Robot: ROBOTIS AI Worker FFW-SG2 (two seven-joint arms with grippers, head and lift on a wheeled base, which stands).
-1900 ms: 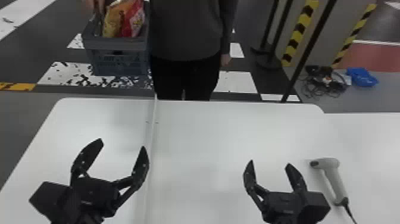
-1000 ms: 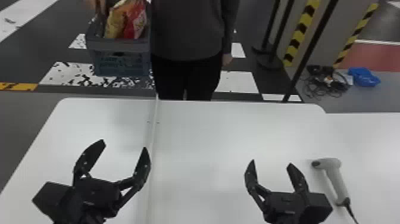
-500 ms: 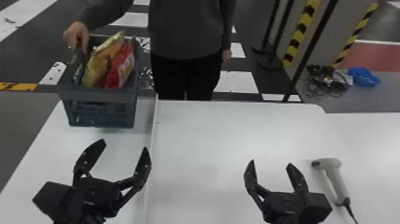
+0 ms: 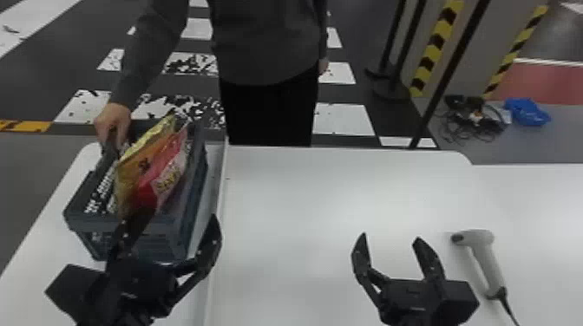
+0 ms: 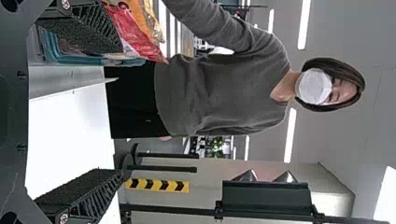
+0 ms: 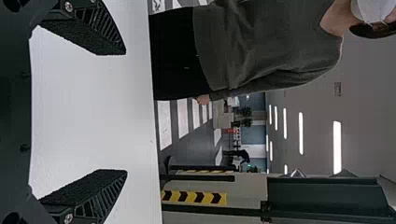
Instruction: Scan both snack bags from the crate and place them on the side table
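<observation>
While a person's hand (image 4: 113, 123) grips the crate (image 4: 92, 222), the yellow bag (image 4: 126, 173) and red bag (image 4: 148, 188) inside look light, crushable, best pinched up top; left gripper (image 4: 181, 213) beside it, right gripper (image 4: 391, 236) well rightward, both spread-fingered.

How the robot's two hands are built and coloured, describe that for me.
Both hands are black and closely matched. The left hand and right hand each have two tapering fingers with rough, dark inner pads, ribbed sides and silvery screws near the base. Each has a boxy black housing at its outer side and a small pale mark on its body.
</observation>
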